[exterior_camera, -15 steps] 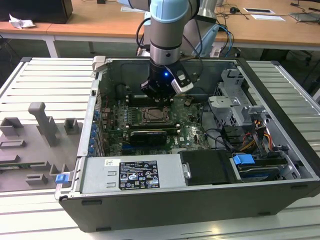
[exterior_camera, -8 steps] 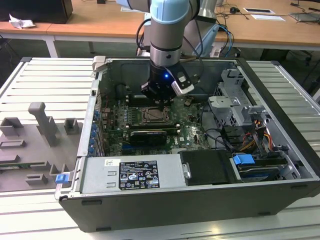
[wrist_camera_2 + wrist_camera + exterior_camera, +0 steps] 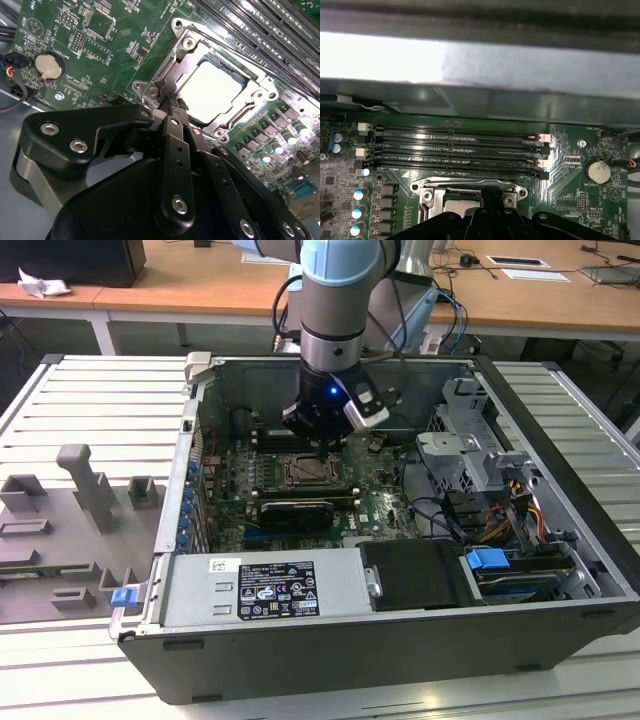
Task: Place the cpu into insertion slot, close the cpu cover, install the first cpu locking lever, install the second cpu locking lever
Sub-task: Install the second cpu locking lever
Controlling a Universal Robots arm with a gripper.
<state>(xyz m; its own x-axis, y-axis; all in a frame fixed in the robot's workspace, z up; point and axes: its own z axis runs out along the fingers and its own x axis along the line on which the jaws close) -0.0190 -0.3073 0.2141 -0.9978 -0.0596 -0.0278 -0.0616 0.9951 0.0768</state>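
The gripper (image 3: 172, 102) is down at the socket's edge, fingers drawn together, tips against the cpu cover (image 3: 250, 102) by its corner. The cpu (image 3: 210, 90) sits in the insertion slot (image 3: 308, 472), cover down. I judge lever work is in hand; it demands a steady downward press.

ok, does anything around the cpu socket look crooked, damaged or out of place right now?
Nothing stands out. The cpu lies flat and square in the insertion slot, the cpu cover is down around it, and the tool is at the cover's edge.
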